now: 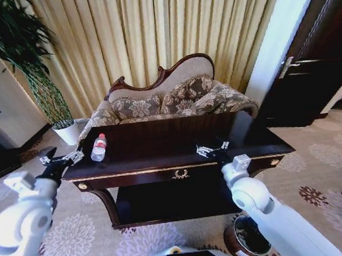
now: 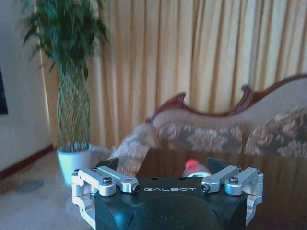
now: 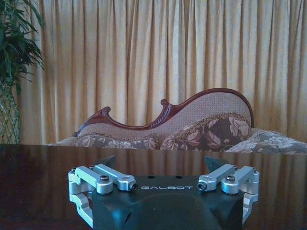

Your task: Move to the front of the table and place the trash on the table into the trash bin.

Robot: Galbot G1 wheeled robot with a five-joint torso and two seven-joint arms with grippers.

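One bottle [image 1: 99,147] is seen lying near the table's [image 1: 160,142] left edge, cap toward the back edge. Left gripper [image 1: 59,158] and right gripper [image 1: 212,149] are spread, empty.

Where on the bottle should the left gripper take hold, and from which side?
Grip the bottle across its labelled middle, coming from the table's left end where the open left gripper is. It lies on its side, cap pointing away, so its round body can roll.

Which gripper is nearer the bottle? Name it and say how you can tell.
The left gripper, open at the table's left end, with the bottle lying just ahead of it. The right gripper hangs open over the table's right half.
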